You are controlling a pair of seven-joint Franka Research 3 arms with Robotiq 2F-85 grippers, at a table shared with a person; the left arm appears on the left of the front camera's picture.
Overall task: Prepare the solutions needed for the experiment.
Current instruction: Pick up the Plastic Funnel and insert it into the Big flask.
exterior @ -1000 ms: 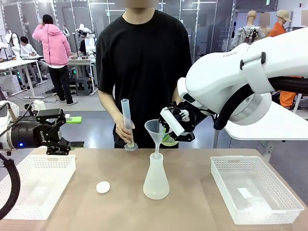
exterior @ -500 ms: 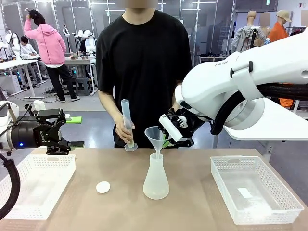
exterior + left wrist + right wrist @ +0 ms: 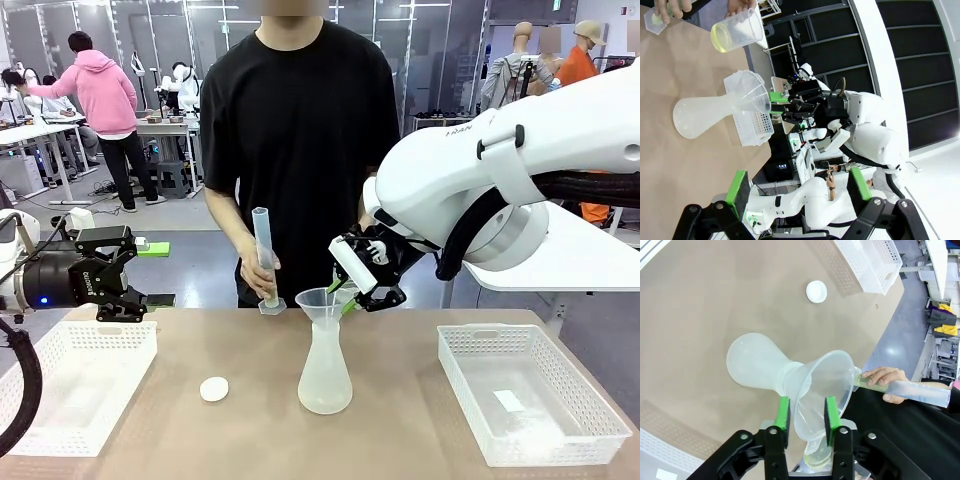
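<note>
A translucent funnel (image 3: 322, 302) sits in the neck of a conical flask (image 3: 324, 372) at the table's middle. My right gripper (image 3: 350, 293) hovers at the funnel's rim; in the right wrist view its green pads (image 3: 784, 419) stand apart, either side of the thin funnel (image 3: 822, 385) wall, open. The solutions (image 3: 720, 37) are a pale yellow-green liquid in a beaker that the person's hand holds behind the funnel (image 3: 747, 92); they also show under the right gripper as solutions (image 3: 817, 457). The person's other hand holds a graduated cylinder (image 3: 264, 255). My left gripper (image 3: 122, 300) waits open at the far left.
A white basket (image 3: 80, 385) stands at the left and another basket (image 3: 530, 395) at the right. A small white round cap (image 3: 214, 389) lies on the table left of the flask. The person stands close behind the table's far edge.
The funnel has come down and its stem now sits in the flask's neck. My right gripper followed it down and its jaws have parted. The left arm has not moved.
</note>
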